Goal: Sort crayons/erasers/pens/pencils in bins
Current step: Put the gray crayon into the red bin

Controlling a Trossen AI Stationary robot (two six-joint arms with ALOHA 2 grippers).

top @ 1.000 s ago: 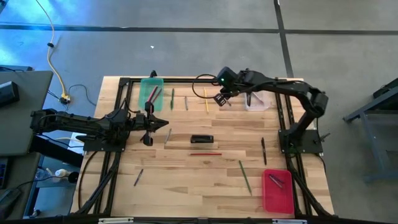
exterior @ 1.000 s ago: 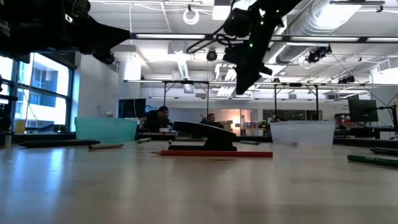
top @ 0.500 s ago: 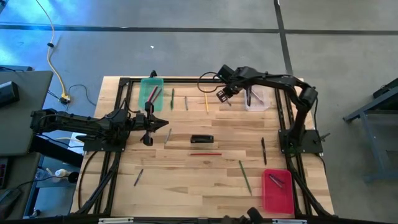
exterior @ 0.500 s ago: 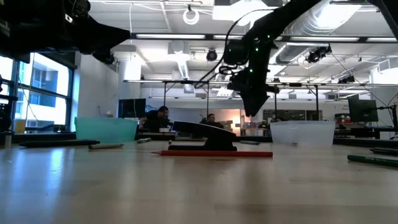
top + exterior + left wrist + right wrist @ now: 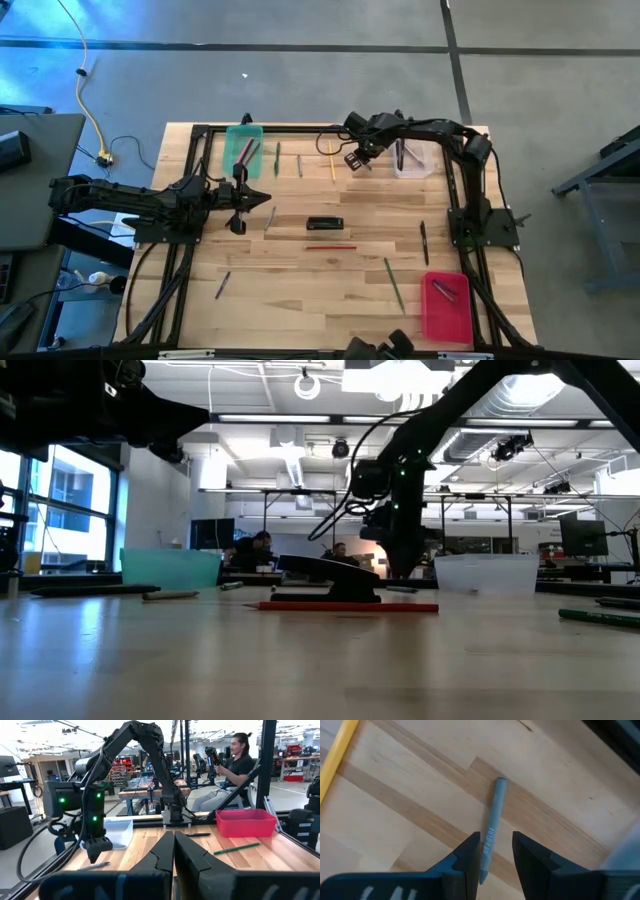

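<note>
My right gripper [image 5: 495,847] points down over the table's far side, just left of the clear bin [image 5: 413,160], and is open. A short grey stick [image 5: 492,827], a pen or a crayon, lies flat on the wood. One end of it reaches into the gap between the two fingers, which stand on either side without touching it. The left wrist view shows the same gripper [image 5: 97,852] low over that stick [image 5: 95,866]. My left gripper [image 5: 262,197] waits shut and level at the table's left middle. A green bin [image 5: 243,147] holds sticks at the far left, and a red bin [image 5: 446,306] stands at the near right.
A yellow pencil [image 5: 331,160] lies left of my right gripper. A black block [image 5: 324,223] and a red pencil [image 5: 331,247] lie mid-table, a dark pen [image 5: 424,242] and a green pencil [image 5: 394,283] to the right. A grey stick [image 5: 270,218] lies by the left gripper.
My right gripper has come down from well above the table to just over the wood. It has tipped steeper, so that it now points almost straight down, and has settled over the grey stick. Nothing on the table has moved.
</note>
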